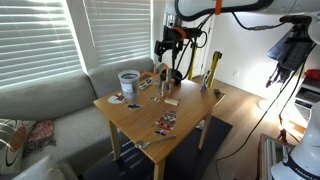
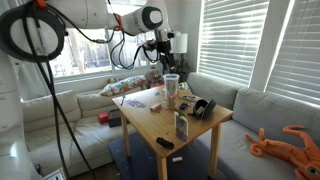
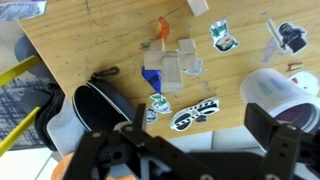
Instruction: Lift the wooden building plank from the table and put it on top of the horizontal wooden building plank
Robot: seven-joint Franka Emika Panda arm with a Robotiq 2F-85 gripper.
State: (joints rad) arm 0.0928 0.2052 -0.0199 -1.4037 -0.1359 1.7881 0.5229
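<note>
A small stack of wooden planks (image 3: 174,68) with a blue piece stands mid-table; it also shows in both exterior views (image 1: 165,82) (image 2: 181,124). A loose pale wooden plank (image 1: 172,101) lies flat on the table near the stack, and shows at the top edge of the wrist view (image 3: 197,6). My gripper (image 3: 200,135) is open and empty. It hangs well above the table in both exterior views (image 1: 170,47) (image 2: 165,46), roughly over the planks.
The wooden table (image 1: 140,112) also carries a white cup (image 3: 275,92), a black case (image 3: 95,102), stickers (image 3: 195,112) and a small orange piece (image 3: 161,27). A grey sofa (image 1: 50,105) wraps around the table. A yellow-handled tool (image 1: 212,68) stands at the far side.
</note>
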